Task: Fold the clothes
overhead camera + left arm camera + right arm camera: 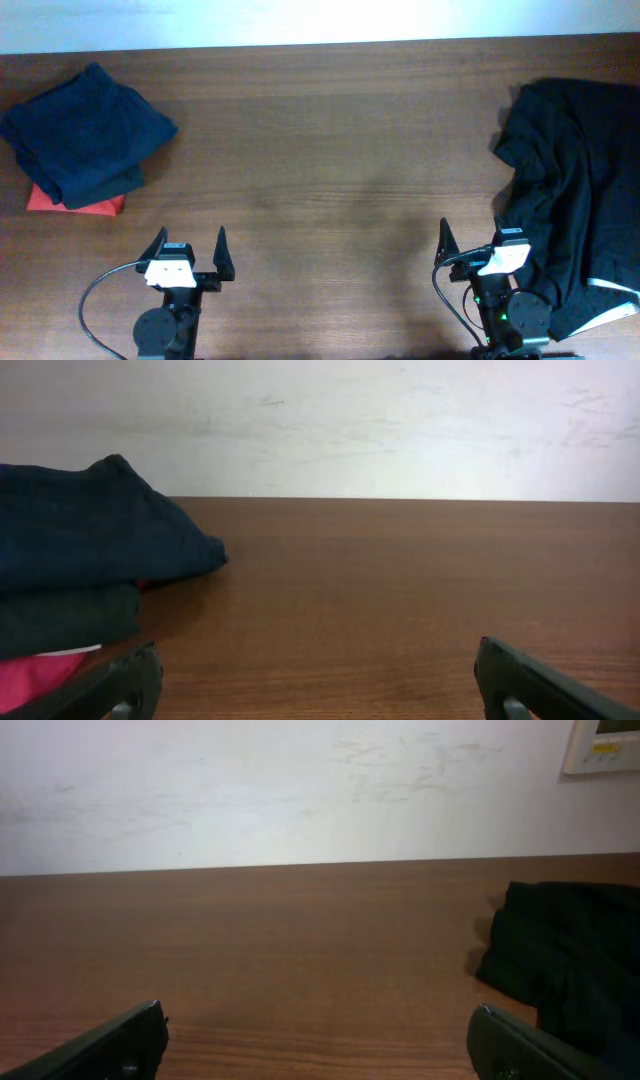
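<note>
The black garment lies crumpled at the table's right side, with a thin pale trim near its front right corner. It also shows at the right of the right wrist view. My right gripper is open and empty at the front edge, right beside the garment's left border; in its own view the fingers spread wide over bare wood. My left gripper is open and empty at the front left, far from the garment, fingers apart over bare wood.
A folded navy-blue garment lies on a small flat red item at the table's left; both show in the left wrist view. A white wall stands behind the table's far edge.
</note>
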